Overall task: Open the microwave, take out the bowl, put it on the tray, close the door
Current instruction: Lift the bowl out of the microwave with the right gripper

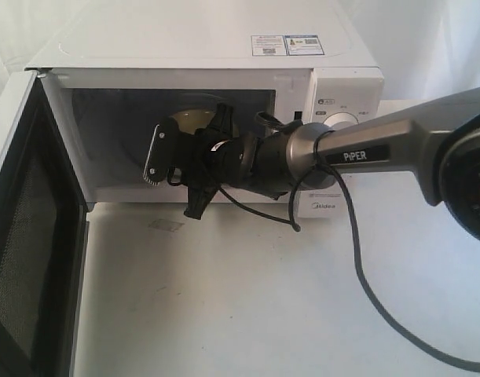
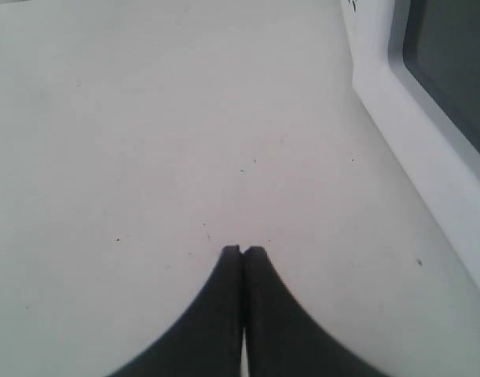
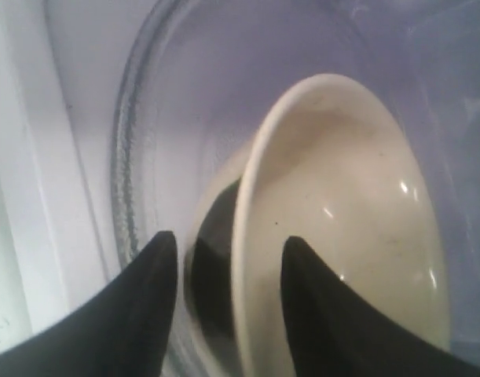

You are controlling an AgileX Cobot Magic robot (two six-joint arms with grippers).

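where the microwave (image 1: 192,47) sits, white tabletop (image 1: 224,298).

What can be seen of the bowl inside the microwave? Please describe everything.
The bowl is small, round and cream-beige, with a glossy, empty inside, like ceramic. It sits on the clear glass plate inside the open microwave. The open right gripper straddles its rim, one finger inside and one outside; whether they touch it cannot be told.
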